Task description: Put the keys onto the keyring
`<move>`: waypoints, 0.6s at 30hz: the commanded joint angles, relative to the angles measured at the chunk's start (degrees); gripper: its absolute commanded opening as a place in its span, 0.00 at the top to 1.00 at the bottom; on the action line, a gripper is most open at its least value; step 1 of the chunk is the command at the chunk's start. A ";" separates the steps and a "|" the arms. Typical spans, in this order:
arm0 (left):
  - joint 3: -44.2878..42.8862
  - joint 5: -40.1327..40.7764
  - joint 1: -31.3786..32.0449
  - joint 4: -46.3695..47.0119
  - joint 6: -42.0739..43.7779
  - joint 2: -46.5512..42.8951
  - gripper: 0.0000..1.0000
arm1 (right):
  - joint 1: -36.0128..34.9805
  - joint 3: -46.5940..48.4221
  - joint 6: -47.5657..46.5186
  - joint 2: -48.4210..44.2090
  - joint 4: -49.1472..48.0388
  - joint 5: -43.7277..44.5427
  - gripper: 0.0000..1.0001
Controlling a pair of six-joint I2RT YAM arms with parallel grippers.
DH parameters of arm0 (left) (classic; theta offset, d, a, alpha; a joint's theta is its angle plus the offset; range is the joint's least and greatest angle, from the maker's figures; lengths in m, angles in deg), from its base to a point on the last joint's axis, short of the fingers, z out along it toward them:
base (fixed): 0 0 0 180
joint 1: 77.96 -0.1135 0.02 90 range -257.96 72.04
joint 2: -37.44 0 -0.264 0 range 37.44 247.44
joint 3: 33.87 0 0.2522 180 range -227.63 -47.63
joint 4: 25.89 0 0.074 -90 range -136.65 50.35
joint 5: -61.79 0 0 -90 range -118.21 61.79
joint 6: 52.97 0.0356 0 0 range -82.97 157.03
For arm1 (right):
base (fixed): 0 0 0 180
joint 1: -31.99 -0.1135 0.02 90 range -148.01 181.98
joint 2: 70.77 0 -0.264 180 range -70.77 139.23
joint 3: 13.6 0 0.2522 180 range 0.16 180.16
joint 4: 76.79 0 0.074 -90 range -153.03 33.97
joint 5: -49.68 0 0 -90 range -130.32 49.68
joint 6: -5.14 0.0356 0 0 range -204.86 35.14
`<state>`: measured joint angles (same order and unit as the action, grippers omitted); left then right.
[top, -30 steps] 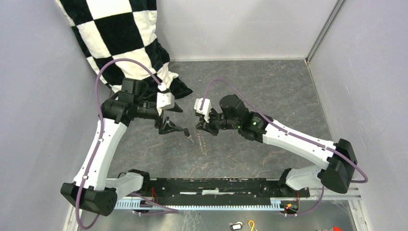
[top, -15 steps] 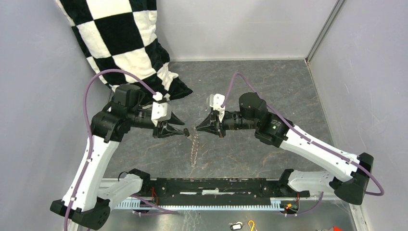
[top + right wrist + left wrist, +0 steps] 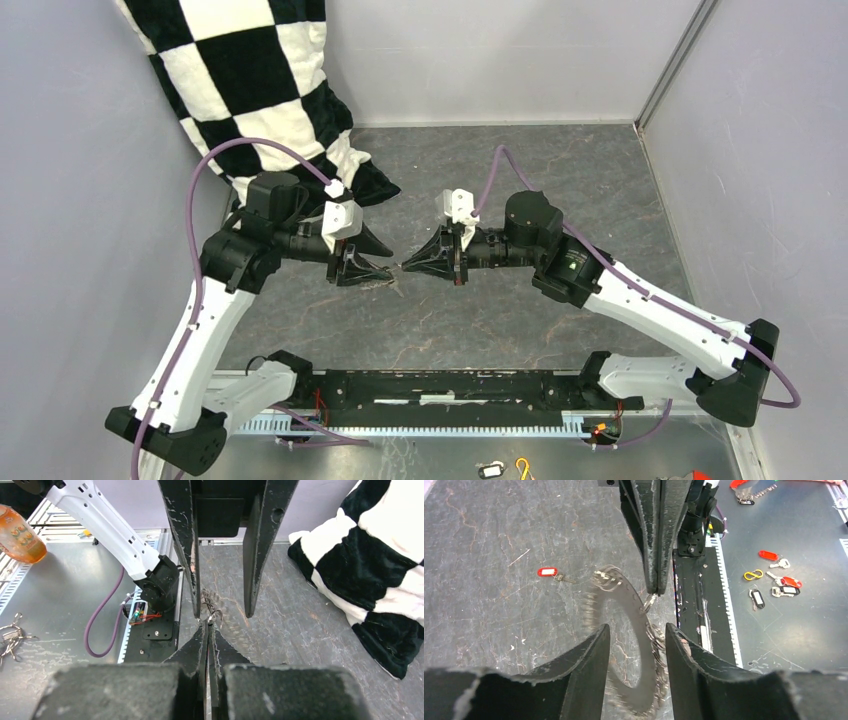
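The keyring (image 3: 642, 665), a large grey toothed hoop, hangs blurred from a small ring pinched in the tips of my right gripper (image 3: 655, 587), which is shut. My left gripper (image 3: 636, 627) faces it tip to tip with its jaws apart, and the hoop hangs in the gap between its fingers. A tiny key with a red head (image 3: 547, 572) lies flat on the stone table behind. In the top view the left gripper (image 3: 385, 272) and right gripper (image 3: 405, 266) nearly meet above mid-table. The right wrist view shows my right gripper (image 3: 207, 622) shut, with the left fingers (image 3: 195, 580) standing apart beyond it.
A black-and-white checkered pillow (image 3: 260, 80) leans in the far left corner. The black base rail (image 3: 470, 385) runs along the near edge. On the metal shelf beyond it lie red tags (image 3: 769, 555), a yellow hook (image 3: 753, 574) and a dark tag (image 3: 757, 598).
The arms have levelled out and come tip to tip. The hoop, hanging below the grippers half a second ago, now swings between the left fingers, which have narrowed.
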<state>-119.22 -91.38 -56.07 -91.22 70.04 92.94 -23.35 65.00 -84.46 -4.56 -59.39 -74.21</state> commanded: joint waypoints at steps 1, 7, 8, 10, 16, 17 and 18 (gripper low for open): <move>-0.91 0.30 0.35 2.35 -0.24 -0.25 0.47 | -0.30 3.45 1.77 -0.70 -5.64 -2.39 1.00; -1.79 -0.96 0.35 2.49 0.35 -0.58 0.47 | -0.26 4.82 2.29 1.03 -5.97 -4.44 1.00; -2.15 -1.60 0.41 2.47 -0.07 -0.57 0.48 | -0.28 5.11 2.47 1.28 -6.09 -4.76 1.00; -2.40 -3.20 0.58 2.54 -1.13 -0.55 0.50 | -0.31 5.25 2.80 1.64 -6.68 -5.06 1.00; -2.95 -3.79 0.71 2.53 -2.30 -0.71 0.60 | -0.30 5.30 2.94 2.05 -6.83 -4.63 1.00; -3.11 -3.86 0.78 2.56 -2.46 -0.87 0.61 | -0.30 5.30 2.80 2.17 -6.60 -4.54 1.00; -3.30 -3.97 0.76 2.59 -2.55 -0.92 0.62 | -0.30 5.28 2.72 2.25 -6.42 -4.37 1.00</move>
<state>-119.88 -92.98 -55.59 -90.21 70.02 92.90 -23.41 67.30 -82.10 -2.35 -62.32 -77.84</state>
